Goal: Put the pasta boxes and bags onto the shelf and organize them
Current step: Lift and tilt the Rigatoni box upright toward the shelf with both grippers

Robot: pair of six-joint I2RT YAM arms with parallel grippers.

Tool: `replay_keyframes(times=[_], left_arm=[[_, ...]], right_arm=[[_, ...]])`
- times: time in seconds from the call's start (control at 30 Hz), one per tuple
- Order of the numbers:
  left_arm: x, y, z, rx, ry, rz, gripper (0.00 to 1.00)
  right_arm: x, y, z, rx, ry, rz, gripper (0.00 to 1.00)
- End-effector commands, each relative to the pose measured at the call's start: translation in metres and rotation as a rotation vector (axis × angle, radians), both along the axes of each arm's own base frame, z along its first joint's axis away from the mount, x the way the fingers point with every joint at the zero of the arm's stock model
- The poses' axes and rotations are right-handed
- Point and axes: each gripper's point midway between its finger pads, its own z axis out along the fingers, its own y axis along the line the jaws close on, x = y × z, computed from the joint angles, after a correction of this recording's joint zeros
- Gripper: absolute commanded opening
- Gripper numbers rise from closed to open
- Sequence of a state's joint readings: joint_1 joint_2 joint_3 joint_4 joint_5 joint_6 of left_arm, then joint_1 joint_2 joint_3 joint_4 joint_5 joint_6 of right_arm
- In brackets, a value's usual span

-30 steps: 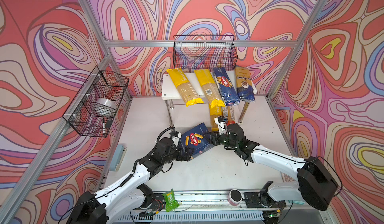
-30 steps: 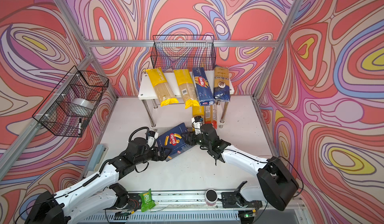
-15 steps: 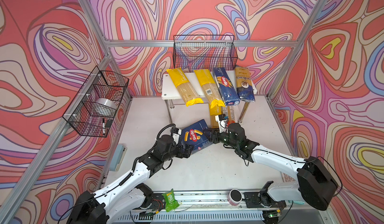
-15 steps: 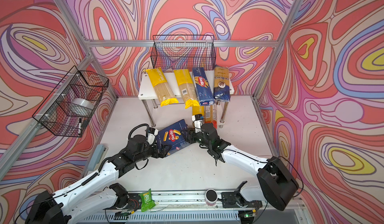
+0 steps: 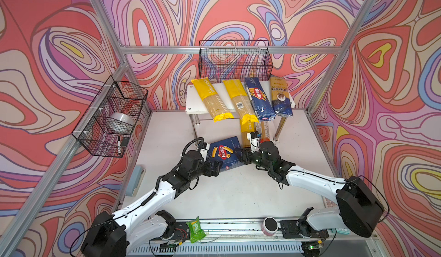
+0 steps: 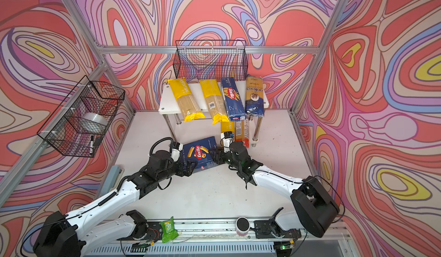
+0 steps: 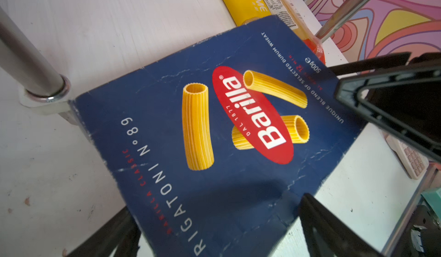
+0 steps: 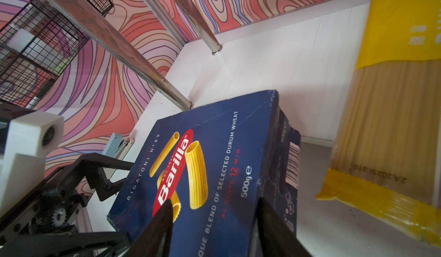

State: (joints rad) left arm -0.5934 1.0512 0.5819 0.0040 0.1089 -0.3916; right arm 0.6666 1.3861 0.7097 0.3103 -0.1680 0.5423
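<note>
Left wrist view: rigatoni box (image 7: 214,136) sits printed face up between the left gripper's (image 7: 216,203) fingers (image 7: 334,234), which straddle its two long edges at the near end. Its far corner stands just beside a chrome leg (image 7: 31,72) of the shelf (image 5: 191,100). Right wrist view: right gripper (image 8: 214,202) straddles the box's other end, one finger over the face, one along the side; firm contact cannot be confirmed. Both top views: box lies over the tabletop (image 5: 226,196), directly before the shelf. Top board carries two yellow-ended bags (image 5: 212,100), spaghetti box (image 5: 259,99) and dark blue bag (image 5: 280,98).
</note>
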Motion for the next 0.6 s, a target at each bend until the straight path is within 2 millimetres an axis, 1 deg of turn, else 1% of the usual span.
replay_keyframes(times=[0.0,0.27,0.37,0.57], left_arm=[[0.004,-0.053,0.116,-0.231,-0.334,-0.221,1.00],[0.013,-0.056,0.119,-0.219,-0.363,-0.213,1.00],[0.014,-0.057,0.121,-0.218,-0.373,-0.213,1.00],[0.018,-0.059,0.116,-0.208,-0.371,-0.211,1.00]], right_arm=[[-0.028,0.047,0.046,0.135,-0.089,0.236,0.56],[-0.018,0.055,0.052,0.137,-0.117,0.241,0.55],[-0.014,0.058,0.058,0.144,-0.139,0.241,0.55],[-0.005,0.059,0.075,0.158,-0.193,0.218,0.55]])
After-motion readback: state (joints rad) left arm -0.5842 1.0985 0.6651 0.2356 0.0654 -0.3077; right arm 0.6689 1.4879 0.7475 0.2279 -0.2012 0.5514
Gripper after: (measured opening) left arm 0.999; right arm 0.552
